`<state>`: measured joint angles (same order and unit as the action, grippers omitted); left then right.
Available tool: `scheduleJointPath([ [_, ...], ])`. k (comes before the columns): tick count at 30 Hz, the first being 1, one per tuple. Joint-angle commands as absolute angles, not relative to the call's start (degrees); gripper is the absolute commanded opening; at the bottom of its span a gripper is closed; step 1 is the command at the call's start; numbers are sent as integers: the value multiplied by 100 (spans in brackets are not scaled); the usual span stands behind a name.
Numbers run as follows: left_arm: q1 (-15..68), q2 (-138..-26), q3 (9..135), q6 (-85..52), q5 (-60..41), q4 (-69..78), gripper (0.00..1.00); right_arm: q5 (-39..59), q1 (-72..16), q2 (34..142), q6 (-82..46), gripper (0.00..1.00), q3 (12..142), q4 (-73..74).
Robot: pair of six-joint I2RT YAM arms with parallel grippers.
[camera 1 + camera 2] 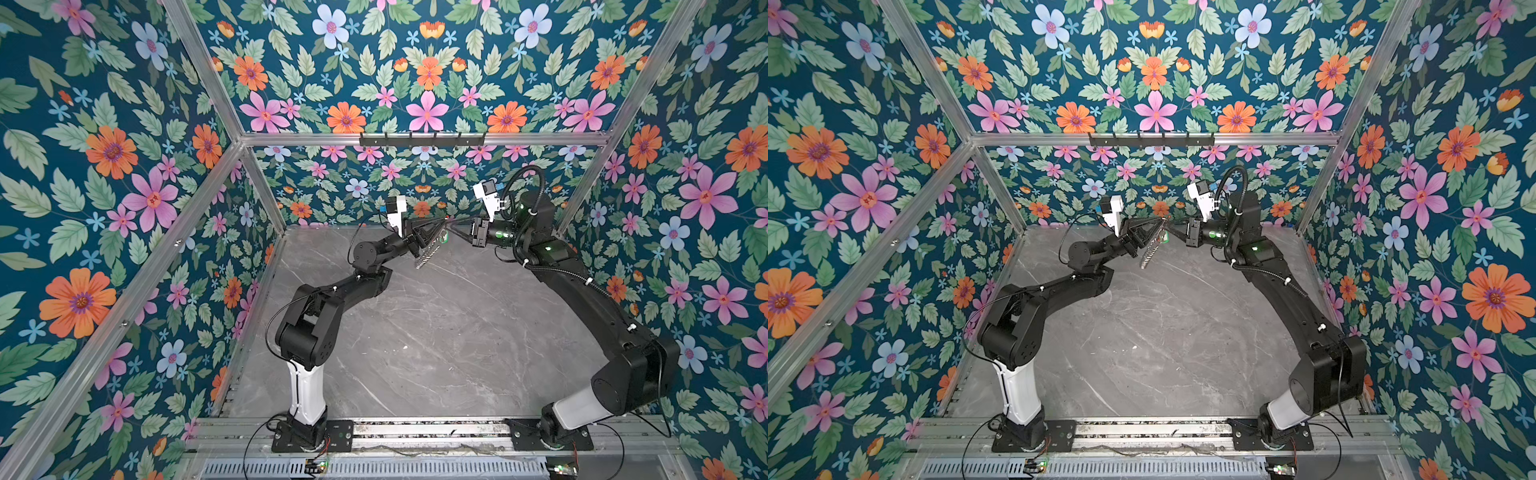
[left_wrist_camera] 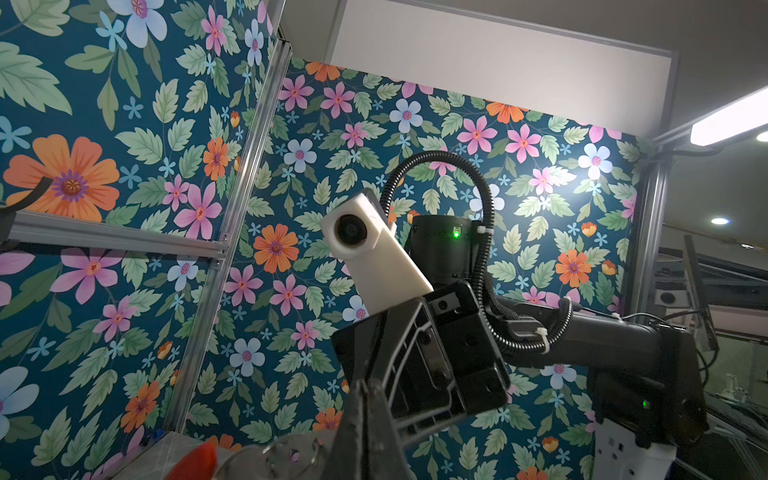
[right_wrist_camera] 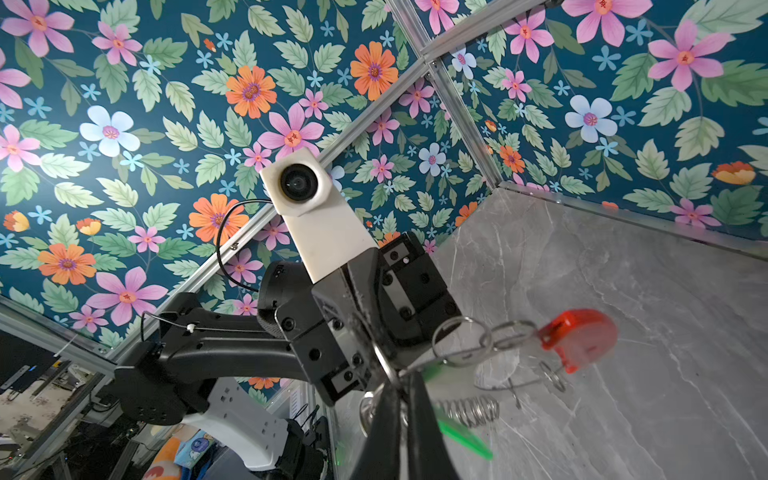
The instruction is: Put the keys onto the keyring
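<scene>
Both grippers meet tip to tip in the air above the back of the table. My left gripper (image 1: 441, 227) is shut on the keyring (image 1: 428, 252), which hangs below it with its row of small silver loops. In the left wrist view the keyring (image 2: 286, 453) and its red arc (image 2: 195, 461) show beside the shut fingers (image 2: 353, 432). My right gripper (image 3: 401, 395) is shut, its tips against a silver loop (image 3: 459, 340). The green key (image 3: 461, 436) is a blur beside the right fingers; I cannot tell whether it is pinched. It also shows in both top views as a green speck, the key (image 1: 444, 238).
The grey marble table (image 1: 415, 332) lies under both arms. A black hook rail (image 1: 422, 140) runs along the back wall. Aluminium frame posts (image 1: 266, 191) stand at the corners, and the arm bases sit on a rail (image 1: 428, 430) at the front edge.
</scene>
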<state>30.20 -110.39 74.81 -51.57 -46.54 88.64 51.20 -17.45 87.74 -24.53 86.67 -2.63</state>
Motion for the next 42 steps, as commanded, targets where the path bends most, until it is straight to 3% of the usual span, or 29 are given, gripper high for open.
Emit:
scheduleJointPath([
  [1,2989,-10848,7378,-4425,-5212,8193,6,4907,-1748,8820,-1726,0,8963,-1010],
  [3,2958,-10518,7173,-3408,-5375,7060,13,4659,-1757,8906,-1095,0,9222,-1822],
  [7,2953,-9767,7116,-216,-5056,3378,26,3654,-1990,9125,304,0,9647,-3241],
  [10,2936,-9560,7331,1273,-4785,1596,29,3124,-2169,9254,913,0,9638,-3611],
  [14,2879,-9607,7812,2121,-4996,169,29,2743,-2387,9102,1480,0,9107,-3221],
  [24,2782,-10012,8653,2310,-5745,-880,29,2822,-2427,8749,1530,0,8542,-2662],
  [36,2821,-10160,8726,1407,-6266,70,29,3025,-2458,8666,1325,0,8464,-2545],
  [42,2865,-10226,8771,1354,-6350,62,24,3040,-2461,8631,1297,0,8490,-2510],
])
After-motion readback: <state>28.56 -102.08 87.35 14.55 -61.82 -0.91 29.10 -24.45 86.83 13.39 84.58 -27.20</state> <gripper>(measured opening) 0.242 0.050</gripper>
